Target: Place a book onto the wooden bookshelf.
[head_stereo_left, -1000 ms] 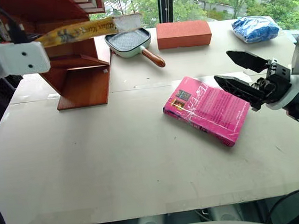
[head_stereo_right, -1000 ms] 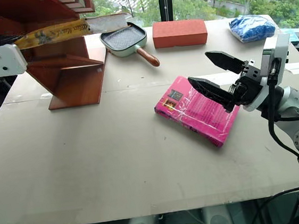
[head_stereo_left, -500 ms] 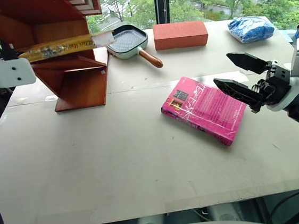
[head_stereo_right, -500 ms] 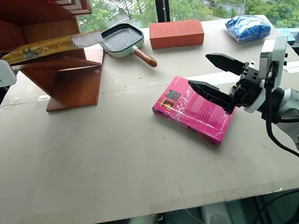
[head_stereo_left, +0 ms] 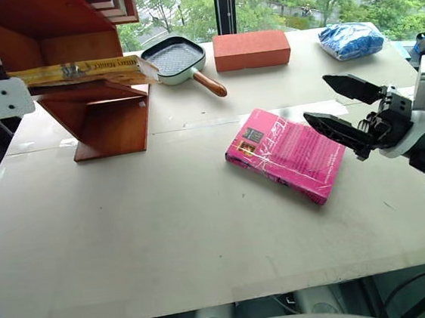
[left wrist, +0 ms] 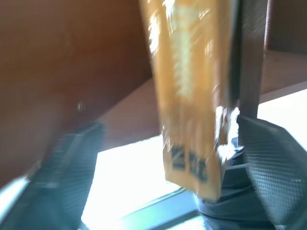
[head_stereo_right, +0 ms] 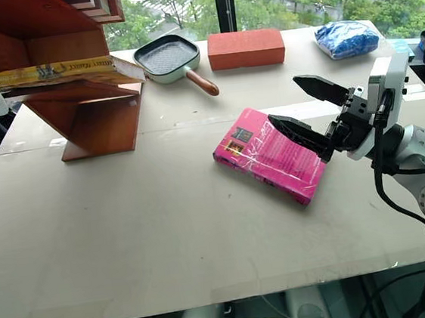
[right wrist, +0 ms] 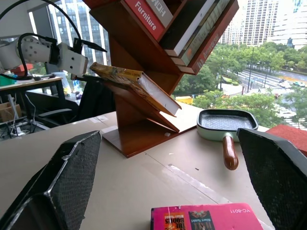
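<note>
Releasing the yellow book point(head_stereo_left: 85, 70), the left gripper point(right wrist: 88, 46) now stands spread, backing off toward nine o'clock; the book lies on the wooden bookshelf point(head_stereo_left: 105, 113), so placement looks done. The right gripper point(head_stereo_left: 342, 109) hovers spread by the pink book point(head_stereo_left: 284, 154).

White casing on the left wrist, dotted with small dark screw holes; black cable looping above; right claw point(head_stereo_right: 308, 109) of two pointed black fingers point(right wrist: 57, 187) with textured inner pads; silver-grey jointed forearm trailing a black cable.
</note>
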{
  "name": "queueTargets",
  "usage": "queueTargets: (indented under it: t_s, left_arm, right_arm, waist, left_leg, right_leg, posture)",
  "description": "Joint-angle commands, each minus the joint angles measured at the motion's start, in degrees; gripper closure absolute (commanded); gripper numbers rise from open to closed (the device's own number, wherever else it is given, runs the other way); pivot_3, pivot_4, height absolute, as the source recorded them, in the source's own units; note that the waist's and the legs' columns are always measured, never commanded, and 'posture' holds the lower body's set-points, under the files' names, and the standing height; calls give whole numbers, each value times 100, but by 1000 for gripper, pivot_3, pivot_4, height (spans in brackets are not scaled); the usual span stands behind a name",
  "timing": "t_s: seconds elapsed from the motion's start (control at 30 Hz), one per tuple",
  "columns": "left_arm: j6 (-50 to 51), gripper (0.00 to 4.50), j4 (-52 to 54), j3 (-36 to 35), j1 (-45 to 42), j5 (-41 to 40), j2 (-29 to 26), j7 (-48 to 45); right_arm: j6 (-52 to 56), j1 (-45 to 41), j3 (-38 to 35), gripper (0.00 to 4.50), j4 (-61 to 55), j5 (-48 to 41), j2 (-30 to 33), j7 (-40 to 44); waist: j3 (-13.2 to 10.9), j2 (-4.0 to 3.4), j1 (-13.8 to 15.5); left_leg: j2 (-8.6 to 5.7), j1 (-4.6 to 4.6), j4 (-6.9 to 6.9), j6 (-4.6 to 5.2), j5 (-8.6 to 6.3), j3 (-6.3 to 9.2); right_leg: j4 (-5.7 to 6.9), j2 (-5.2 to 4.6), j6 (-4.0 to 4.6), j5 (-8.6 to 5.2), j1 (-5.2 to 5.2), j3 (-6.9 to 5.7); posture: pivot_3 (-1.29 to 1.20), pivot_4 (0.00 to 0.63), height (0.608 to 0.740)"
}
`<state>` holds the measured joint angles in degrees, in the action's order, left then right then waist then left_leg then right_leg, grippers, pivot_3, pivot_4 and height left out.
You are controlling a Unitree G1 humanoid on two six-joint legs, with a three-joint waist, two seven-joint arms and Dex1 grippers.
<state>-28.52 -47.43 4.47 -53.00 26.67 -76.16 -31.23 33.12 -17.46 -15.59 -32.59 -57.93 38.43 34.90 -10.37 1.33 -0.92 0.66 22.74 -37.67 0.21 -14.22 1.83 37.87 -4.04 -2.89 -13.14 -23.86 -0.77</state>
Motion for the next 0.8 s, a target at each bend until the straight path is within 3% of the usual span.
queueTargets:
  t_s: [0.03, 0.23, 0.37, 0.53, 0.63, 0.8]
  left_arm:
    - [755, 57, 399, -647, 42, -812, -206, -572]
    - [2273, 57, 1239, -2149, 1370, -2923, -77, -2417]
    - [3710, 57, 1894, -4028, 2575, -4659, 722, -2980]
    - [5654, 57, 3732, -5375, 4380, -6089, 1534, -3413]
    - [6381, 57, 5014, -5415, 5457, -6502, 1979, -3469]
    - [5943, 57, 6473, -3701, 6365, -5480, 3038, -2272]
  right_arm:
    - [-78, -2, -109, 0, -59, -91, 16, 136]
    - [-571, 961, -91, 0, 323, 677, 74, 927]
    - [-1052, 1562, -157, 0, 732, 1157, -9, 1336]
    - [-1452, 1924, -218, 0, 1101, 1619, 41, 1682]
    - [-1662, 2188, -199, 0, 1214, 1866, 4, 1817]
    - [-2406, 2708, -99, 0, 1709, 2518, -209, 1959]
  waist:
    - [1, 6, -1]
    - [4, 7, -4]
    - [3, 5, -2]
    - [4, 11, -87]
    - [6, 14, -76]
    - [23, -16, 89]
  left_leg:
    - [0, 0, -1, 0, 0, 0]
    - [0, 5, -9, 0, 0, -6]
    - [4, -1, -19, 0, 0, -7]
    - [24, -12, -38, 0, -1, -14]
    - [50, -17, -50, -2, -2, -12]
    - [45, -29, -48, -3, -2, -22]
  right_leg:
    - [0, 0, 0, 0, 0, 0]
    - [-3, -2, 1, 0, 0, 5]
    - [8, -2, 2, 0, 1, 7]
    - [10, 5, 0, 0, 12, 12]
    - [5, 10, 2, 0, 25, 9]
    - [3, 6, 28, -6, 33, 19]
  posture:
    - [0, 150, 740]
    - [0, 150, 740]
    - [0, 150, 740]
    - [0, 150, 740]
    - [0, 150, 740]
    - [0, 150, 740]
